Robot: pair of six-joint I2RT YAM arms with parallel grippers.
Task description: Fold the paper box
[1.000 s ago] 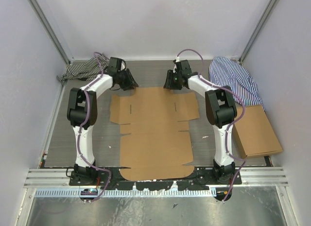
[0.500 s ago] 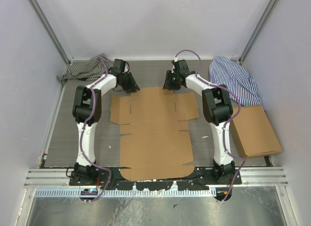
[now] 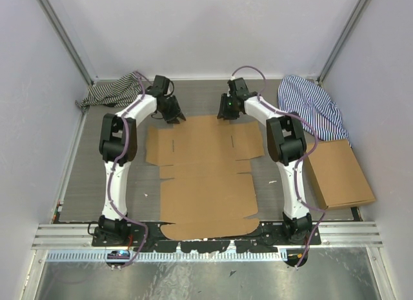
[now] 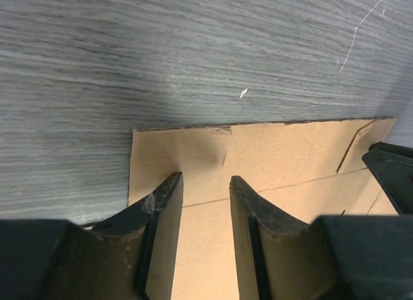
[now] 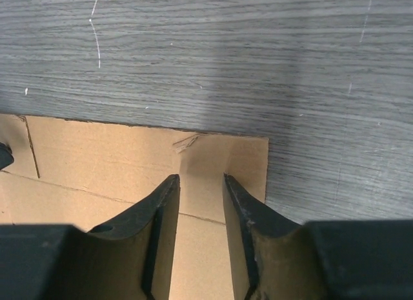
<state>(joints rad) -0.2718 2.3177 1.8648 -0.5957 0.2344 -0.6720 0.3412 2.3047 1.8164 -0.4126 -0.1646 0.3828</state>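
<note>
Top external view, nearest first: between the two arm bases, the rounded near flap of the paper box (image 3: pixel 206 177) was seen at the front edge of the grey table (image 3: pixel 97 177). From there the brown sheet was spread flat and unfolded up the middle, its slits and creases plainly shown. Off to the right, a smooth cardboard rectangle (image 3: pixel 339 174) was laid flat beside the right arm, apart from the sheet. Further out, at the sheet's far edge, both arms were stretched forward. The left gripper (image 3: pixel 173 113) was set over the far left corner and the right gripper (image 3: pixel 224 111) over the far right corner. On the left wrist view, the left gripper (image 4: pixel 205 177) was caught with its jaws partly parted above the paper box (image 4: pixel 277 151), and nothing was clamped between them. The right wrist view gave the same: the right gripper (image 5: pixel 201 177) was held part-open over the paper box (image 5: pixel 97 151), with nothing gripped. Whether either pair of tips was touching the cardboard could not be told. Farthest back, a dark striped cloth (image 3: pixel 113 91) was bunched in the left corner and a blue striped cloth (image 3: pixel 313 106) was heaped in the right.
</note>
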